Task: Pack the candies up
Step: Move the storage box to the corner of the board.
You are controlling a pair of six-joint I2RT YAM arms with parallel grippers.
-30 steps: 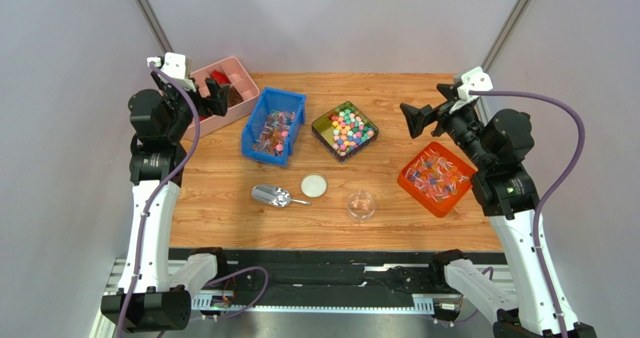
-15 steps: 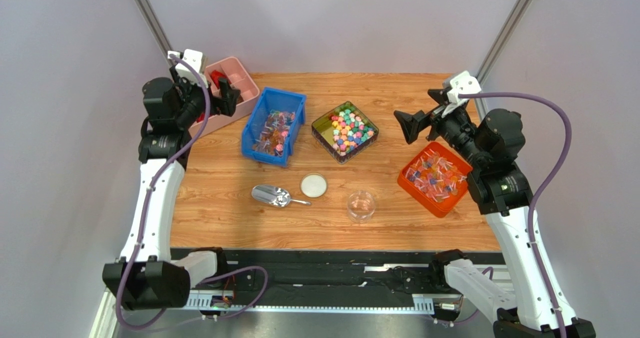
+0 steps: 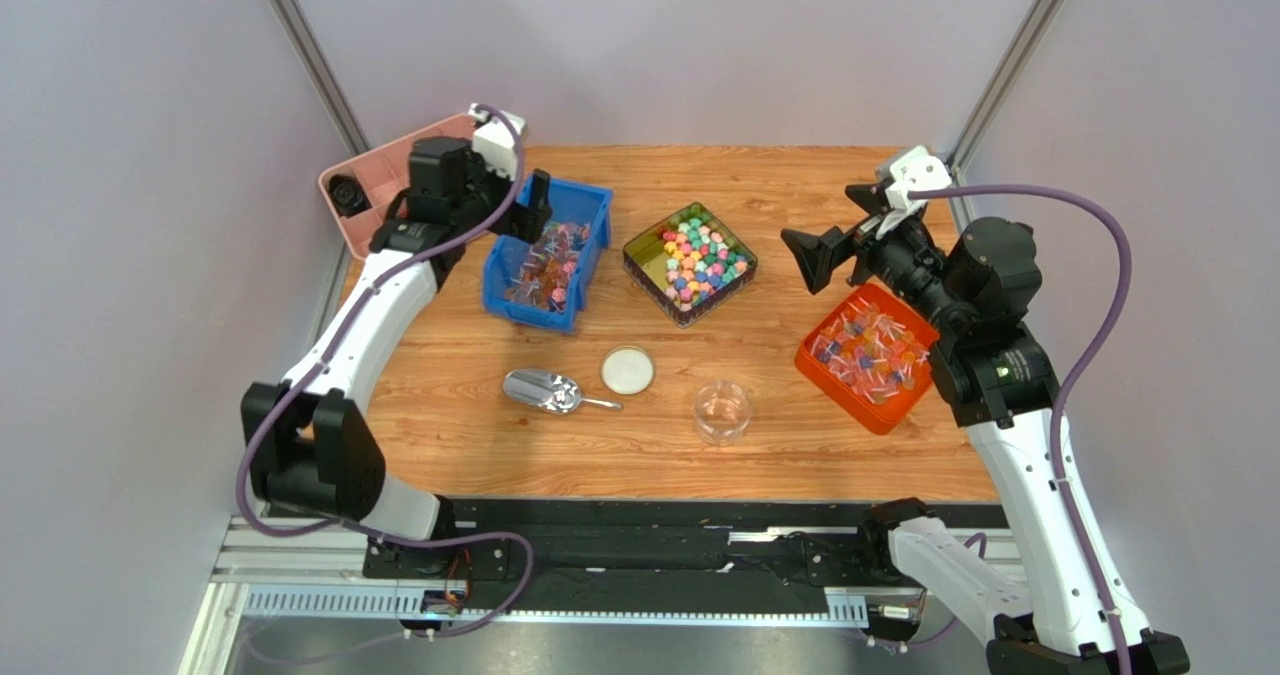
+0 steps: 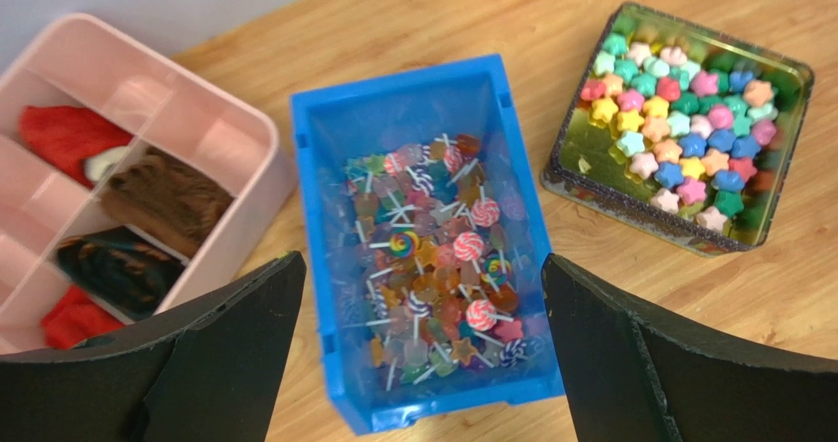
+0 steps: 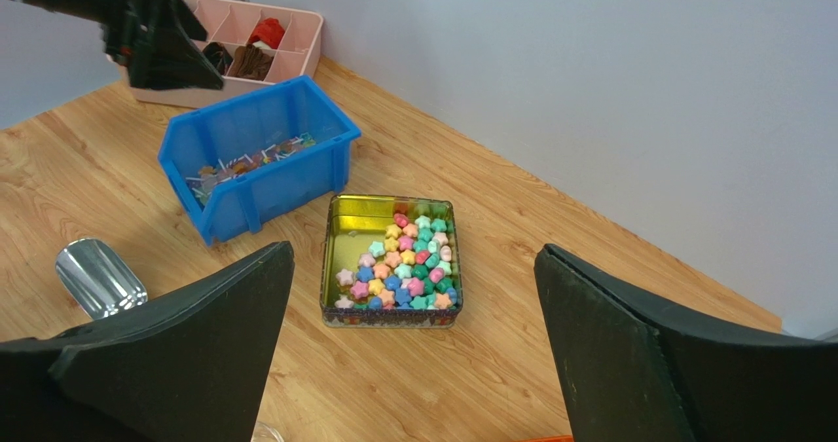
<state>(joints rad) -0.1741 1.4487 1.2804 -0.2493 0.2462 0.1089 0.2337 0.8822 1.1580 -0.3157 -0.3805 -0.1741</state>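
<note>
WORKTOP, LEFT TO RIGHT: A pink divided tray [image 4: 236,128] sits at the far left corner of the wooden worktop [image 3: 451,345], with red and dark brown pieces in its compartments. Just beside it stands a blue bin [image 3: 504,255] of swirl lollipops [image 4: 470,246] on white sticks. My left claw [image 4: 421,259] hangs above that bin, its jaws spread wide and nothing between them.

Nearer the front edge, a small metal scoop [image 3: 544,392] lies on its side, with a round white lid [image 3: 628,369] flat just to its right.

The candies [image 3: 694,252], small pastel pieces in pink, green, yellow, blue and orange, fill the right part of a shallow square tin [image 5: 356,228] at mid-worktop, well apart from both of my claws. The tin's gold-green floor shows bare along one side.

In front of the tin and a little right, a small clear container [image 3: 723,410] stands upright.

My right claw [image 5: 413,248] is up in the air to the right of the tin and faces it, jaws wide apart and gripping nothing.

An orange bin [image 3: 819,357] of blue-and-pink wrapped sweets [image 3: 872,348] rests under that arm at the right edge.
</note>
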